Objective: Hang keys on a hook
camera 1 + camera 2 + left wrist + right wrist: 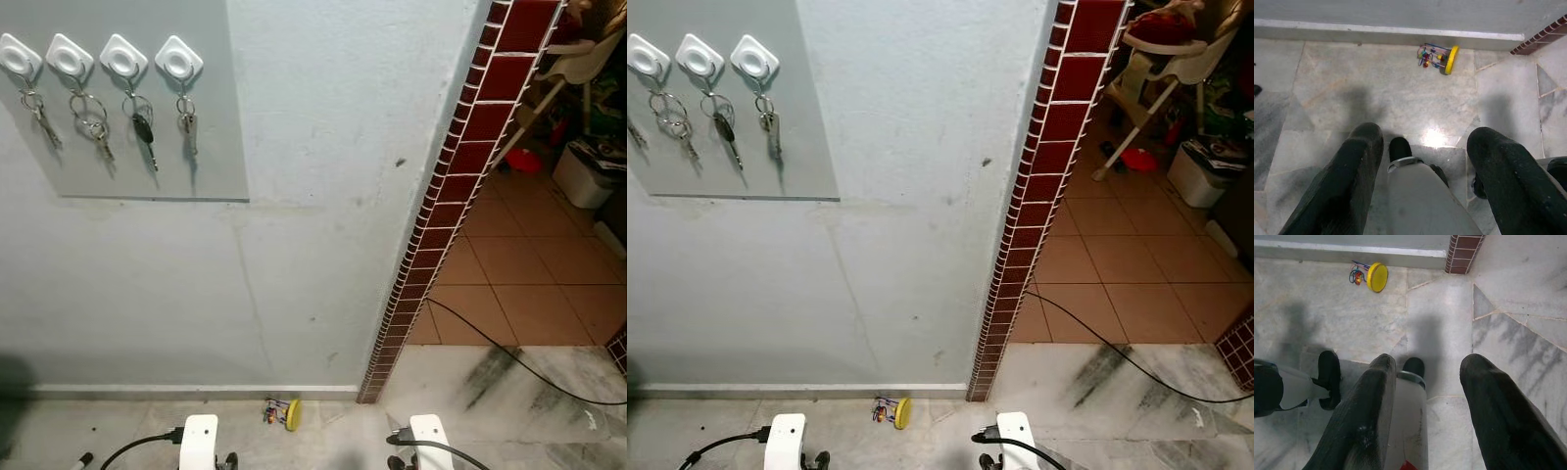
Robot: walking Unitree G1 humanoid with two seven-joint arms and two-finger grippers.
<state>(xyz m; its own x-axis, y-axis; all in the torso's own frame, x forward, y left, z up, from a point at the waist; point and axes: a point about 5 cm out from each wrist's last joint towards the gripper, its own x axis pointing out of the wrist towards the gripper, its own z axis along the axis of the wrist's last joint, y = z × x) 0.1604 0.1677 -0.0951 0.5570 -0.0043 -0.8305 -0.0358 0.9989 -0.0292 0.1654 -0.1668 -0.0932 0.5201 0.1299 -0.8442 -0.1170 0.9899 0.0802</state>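
A grey panel (211, 147) on the pale wall carries a row of white hooks (178, 60), at upper left in the eye views. A key bunch hangs from each one: the rightmost keys (187, 123), a black-headed key (144, 128), a large ring with keys (93, 124), and the far-left keys (40, 114). Both arms hang low at the picture's bottom edge. My left gripper (1425, 139) points down at the marble floor, open with nothing between its fingers. My right gripper (1427, 364) is likewise open and holds nothing.
A small yellow bead toy (285, 414) lies on the floor by the wall's base. A red-tiled wall edge (460, 166) ends the wall on the right. Beyond it, a black cable (509, 358) crosses the terracotta floor, with a high chair (1166, 49) and white bin (586, 174) farther back.
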